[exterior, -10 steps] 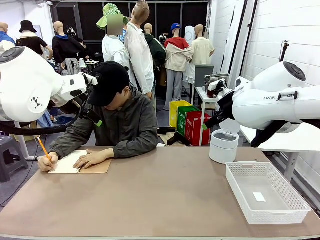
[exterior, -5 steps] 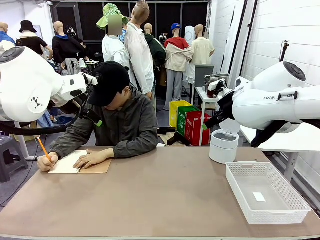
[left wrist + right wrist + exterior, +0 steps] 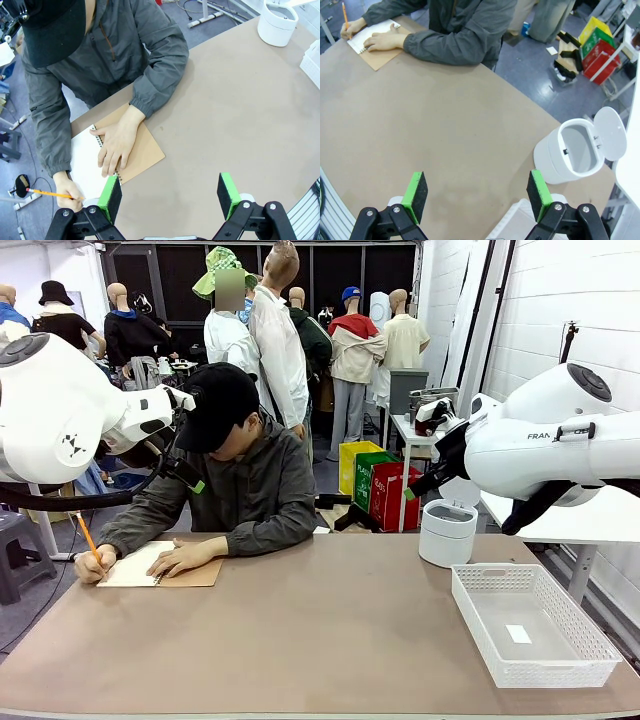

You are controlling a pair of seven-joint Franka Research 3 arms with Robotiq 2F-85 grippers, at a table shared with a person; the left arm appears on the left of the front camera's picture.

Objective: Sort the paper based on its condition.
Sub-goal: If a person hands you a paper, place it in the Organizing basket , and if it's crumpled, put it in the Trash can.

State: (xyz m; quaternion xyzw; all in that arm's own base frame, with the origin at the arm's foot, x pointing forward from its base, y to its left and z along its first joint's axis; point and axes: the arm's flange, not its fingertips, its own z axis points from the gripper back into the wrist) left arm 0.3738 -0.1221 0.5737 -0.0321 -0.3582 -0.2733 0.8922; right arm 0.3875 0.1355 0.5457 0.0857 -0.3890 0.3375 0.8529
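Two grippers hang above the table [image 3: 320,640], both empty: the left gripper [image 3: 169,194] has its green pads [image 3: 110,197] spread wide, and the right gripper [image 3: 476,194] is spread just as wide. The paper [image 3: 135,564] is the white page on the notepad [image 3: 195,576], far left of the front view, under the person's hand [image 3: 186,557] with a pencil [image 3: 86,536] on it. In the left wrist view it's lower left, just past one pad, lying on a slant. In the right wrist view it's well off in the upper left corner. So the left arm [image 3: 60,410] looks nearer. At right sit the basket [image 3: 472,625] and open-lidded bin [image 3: 447,533], by the right arm [image 3: 550,445]
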